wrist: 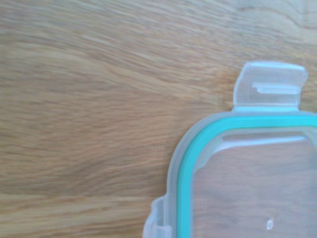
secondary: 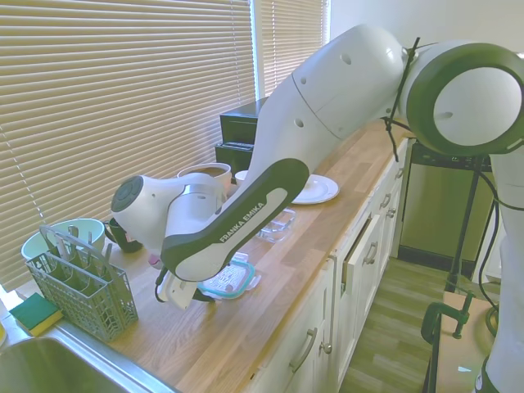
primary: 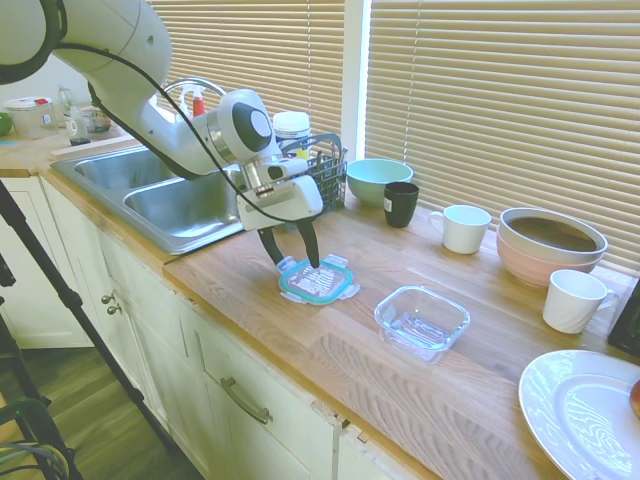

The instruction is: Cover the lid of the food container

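The lid (primary: 318, 283) lies flat on the wooden counter (primary: 330, 370), clear with a teal seal ring and snap flaps. It also shows as the lid (secondary: 228, 282) under the arm, and one corner of the lid (wrist: 237, 178) fills the wrist view. My gripper (primary: 297, 263) is open and lowered onto the lid's sink-side end. One finger stands at the lid's outer flap and the other over its rim. The food container (primary: 422, 321), a small square clear dish, sits empty a short way to the right, apart from the lid. In the second exterior view the container (secondary: 279, 227) lies beyond the arm.
A steel sink (primary: 185, 205) is left of the lid. Behind stand a grey cutlery basket (primary: 326, 172), a mint bowl (primary: 377, 180), a black cup (primary: 401, 204) and a white mug (primary: 465, 228). Stacked bowls (primary: 552, 243), another mug (primary: 575, 300) and a white plate (primary: 585, 415) sit at the right.
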Robot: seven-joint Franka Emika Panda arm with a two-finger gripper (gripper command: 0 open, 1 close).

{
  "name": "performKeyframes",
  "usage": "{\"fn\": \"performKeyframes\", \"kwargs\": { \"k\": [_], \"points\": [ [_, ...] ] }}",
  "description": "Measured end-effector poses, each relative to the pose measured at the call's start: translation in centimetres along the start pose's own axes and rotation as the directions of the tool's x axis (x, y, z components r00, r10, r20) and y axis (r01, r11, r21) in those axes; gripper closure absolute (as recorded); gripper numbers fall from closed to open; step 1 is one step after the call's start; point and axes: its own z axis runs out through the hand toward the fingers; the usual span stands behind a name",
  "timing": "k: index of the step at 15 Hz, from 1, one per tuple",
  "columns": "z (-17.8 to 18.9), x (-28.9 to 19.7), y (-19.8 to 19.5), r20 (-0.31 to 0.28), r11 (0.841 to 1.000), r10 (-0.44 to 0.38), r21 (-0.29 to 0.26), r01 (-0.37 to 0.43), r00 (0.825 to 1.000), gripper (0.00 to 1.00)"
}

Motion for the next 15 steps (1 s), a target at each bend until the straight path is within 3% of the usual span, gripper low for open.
{"fn": "performKeyframes", "kwargs": {
  "k": [15],
  "points": [
    [1.1, -0.4, -0.5, -0.025, 0.999, -0.015, -0.042, 0.014, 1.000, 1.00]
  ]
}}
